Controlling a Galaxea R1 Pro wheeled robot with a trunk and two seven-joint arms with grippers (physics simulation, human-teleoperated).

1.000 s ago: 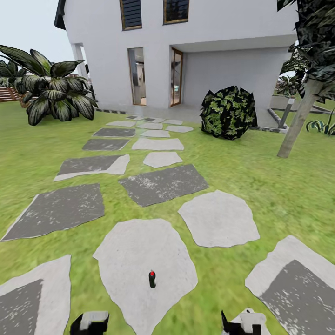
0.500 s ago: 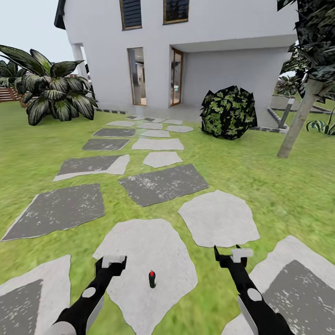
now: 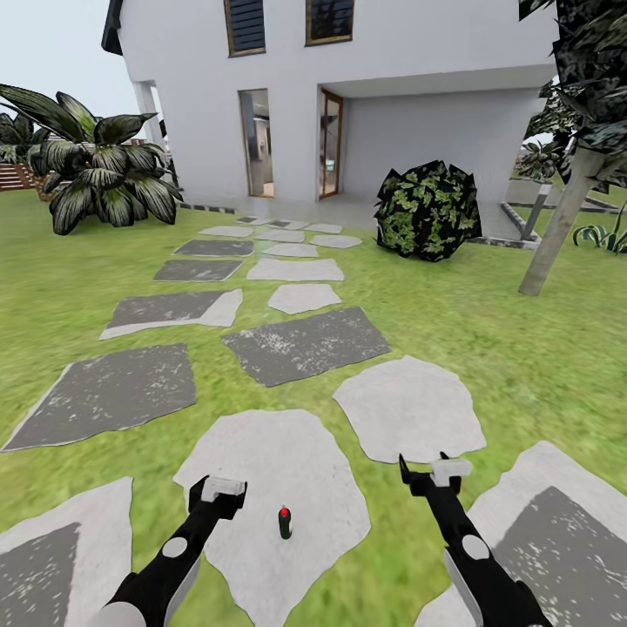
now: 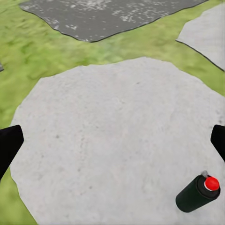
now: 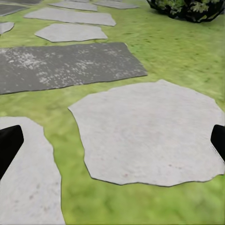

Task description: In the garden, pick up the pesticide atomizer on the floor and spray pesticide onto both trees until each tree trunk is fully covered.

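Atomizer [image 3: 285,522]: small dark can w/ red cap, upright on a pale paving stone [image 3: 261,470], lower centre of my head view; lower right corner in left wrist view [image 4: 198,192].

L gripper [image 3: 218,494]: lower left of centre, just left of atomizer, not touching. Fingers [image 4: 8,147] spread wide at the wrist frame's edges, nothing held.

R gripper [image 3: 427,477]: lower right, over the grass [image 3: 488,348] between stones, well apart from atomizer. Open wide too (dark fingers [image 5: 9,143] at both frame edges), empty.

Tree trunk [image 3: 557,228]: leaning, right edge.

Bush [image 3: 427,209]: upper centre-right, before white house [image 3: 392,96].
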